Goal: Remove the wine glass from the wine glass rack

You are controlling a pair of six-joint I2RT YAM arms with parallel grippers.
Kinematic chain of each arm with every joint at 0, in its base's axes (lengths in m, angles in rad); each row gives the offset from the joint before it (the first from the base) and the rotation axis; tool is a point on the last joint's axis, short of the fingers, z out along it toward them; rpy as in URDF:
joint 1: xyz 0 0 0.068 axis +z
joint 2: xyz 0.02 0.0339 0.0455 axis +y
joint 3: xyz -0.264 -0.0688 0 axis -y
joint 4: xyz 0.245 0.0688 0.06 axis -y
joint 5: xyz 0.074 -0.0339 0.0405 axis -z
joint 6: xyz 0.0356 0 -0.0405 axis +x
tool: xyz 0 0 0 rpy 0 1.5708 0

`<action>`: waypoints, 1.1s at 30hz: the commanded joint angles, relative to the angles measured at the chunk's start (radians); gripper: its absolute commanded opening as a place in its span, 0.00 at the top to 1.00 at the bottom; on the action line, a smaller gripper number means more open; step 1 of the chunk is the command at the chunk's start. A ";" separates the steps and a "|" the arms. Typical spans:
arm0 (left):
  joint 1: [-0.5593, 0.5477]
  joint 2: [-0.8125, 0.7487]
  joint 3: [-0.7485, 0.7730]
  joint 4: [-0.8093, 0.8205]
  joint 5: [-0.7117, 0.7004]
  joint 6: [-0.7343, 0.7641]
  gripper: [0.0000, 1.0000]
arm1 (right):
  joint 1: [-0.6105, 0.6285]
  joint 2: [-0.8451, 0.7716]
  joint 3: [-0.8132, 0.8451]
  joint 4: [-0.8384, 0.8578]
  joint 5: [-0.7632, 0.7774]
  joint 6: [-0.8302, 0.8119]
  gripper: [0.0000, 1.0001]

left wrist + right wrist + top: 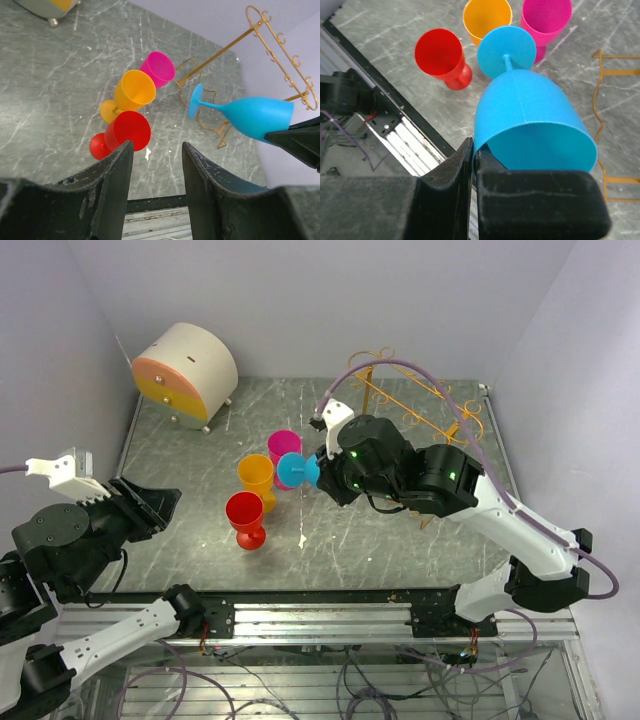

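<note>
Grey marbled bench [190,460] below; right hand [474,156] pinches the blue wine glass [530,110] by its rim, which is probably light, slick plastic.

Bright, even light falls from above in all three views, giving the pale walls [300,300] a faint lavender cast. The grey table [400,530] has a soft sheen, with a paler patch at the left of the left wrist view. Shadows are faint and soft-edged, as under the red cup [245,515]. The top view is sharp throughout. In both wrist views the near black fingers [107,195] look dark and slightly soft. The blue glass [530,120] looms large, evenly lit and without glare.
</note>
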 commanded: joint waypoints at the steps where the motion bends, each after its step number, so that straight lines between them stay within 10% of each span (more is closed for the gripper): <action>1: 0.005 -0.017 -0.030 -0.035 -0.066 0.026 0.46 | -0.004 0.052 0.022 -0.106 0.047 0.010 1.00; 33: 0.007 -0.089 -0.170 -0.063 -0.015 -0.010 0.46 | -0.028 0.452 -0.041 0.070 -0.182 -0.091 0.92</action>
